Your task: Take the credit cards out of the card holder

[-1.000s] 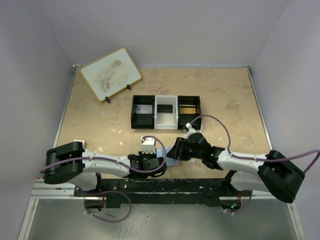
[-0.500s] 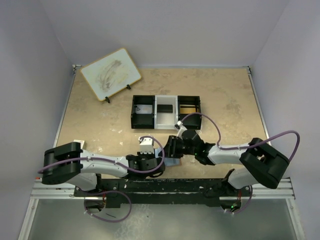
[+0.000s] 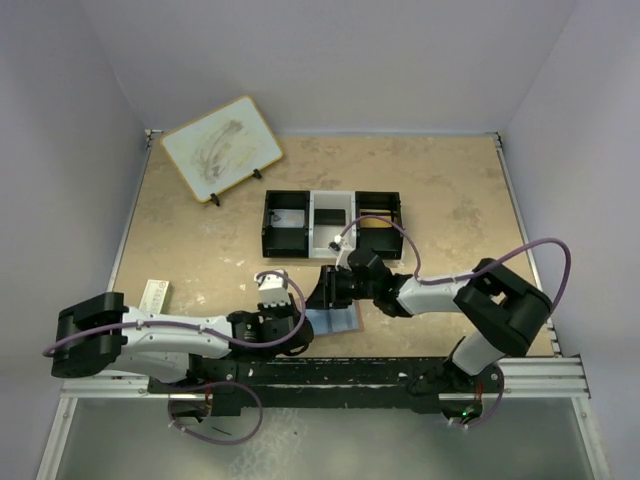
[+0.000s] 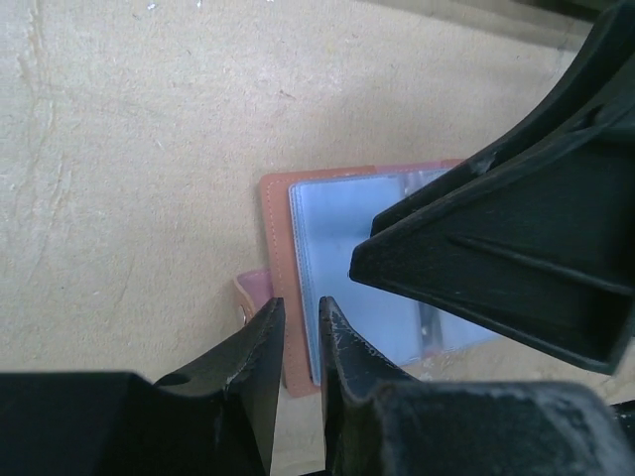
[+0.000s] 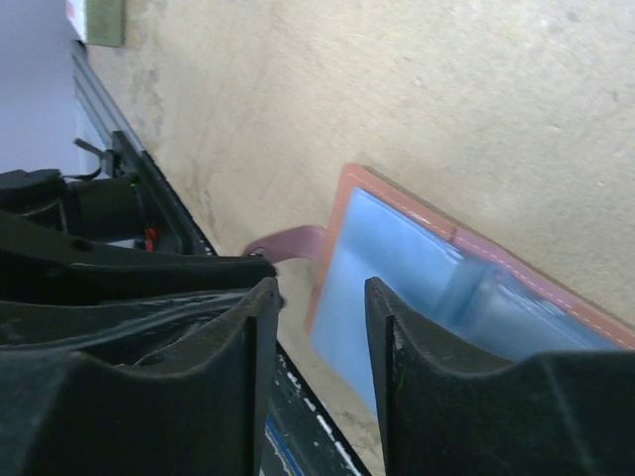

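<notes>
The card holder (image 3: 342, 320) lies open and flat near the table's front edge. It has a reddish-brown rim (image 4: 276, 248) and grey-blue card pockets (image 4: 337, 248). I cannot tell the credit cards apart from the pockets. My left gripper (image 3: 297, 325) is at the holder's left rim. Its tips (image 4: 298, 309) stand a narrow gap apart, straddling that rim beside the clasp strap (image 4: 248, 291). My right gripper (image 3: 326, 290) hovers open and empty over the same end (image 5: 317, 288), above the pockets (image 5: 397, 268). A dark flat rectangle (image 3: 328, 215) lies in the tray's white middle compartment.
The black-white-black tray (image 3: 266, 228) stands behind the holder at mid-table. A white-and-tan board (image 3: 220, 148) leans on stands at the back left. A small white-and-tan item (image 3: 153, 295) lies at the left. The arms' black mounting rail (image 3: 320, 375) runs just in front of the holder.
My right gripper has swung left and reached over the holder's left end. My left gripper has drawn back to the left, to the holder's rim. The holder has stayed put.
</notes>
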### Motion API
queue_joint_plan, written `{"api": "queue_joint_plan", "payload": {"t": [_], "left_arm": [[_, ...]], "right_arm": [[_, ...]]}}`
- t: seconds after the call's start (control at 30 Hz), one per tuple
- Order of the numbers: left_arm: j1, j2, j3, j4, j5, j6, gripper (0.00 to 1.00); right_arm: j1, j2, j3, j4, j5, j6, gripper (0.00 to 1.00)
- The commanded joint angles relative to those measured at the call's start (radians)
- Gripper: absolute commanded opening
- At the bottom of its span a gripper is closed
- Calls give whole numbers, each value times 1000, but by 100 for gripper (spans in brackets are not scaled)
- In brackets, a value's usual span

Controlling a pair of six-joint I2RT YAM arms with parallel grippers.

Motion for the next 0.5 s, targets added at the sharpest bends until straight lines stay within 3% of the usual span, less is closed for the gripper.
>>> {"api": "queue_joint_plan", "payload": {"t": [0.0,0.13,0.27,0.3,0.47], "left_arm": [[3,-69,4,-30,-57,-31,18],[3,-127,1,6,-49,16,22],[4,-103,14,46,-31,62,29],[4,-85,21,42,-28,60,35],[7,10,36,65,12,45,50]], "right_arm": [[1,-3,28,-34,15,-22,41],[1,-126,40,-167,121,-49,41],[-1,-275,44,-380,343,-38,60],[-2,-315,33,-429,384,-31,63],[-18,-409,-55,-489,407,4,65]]}}
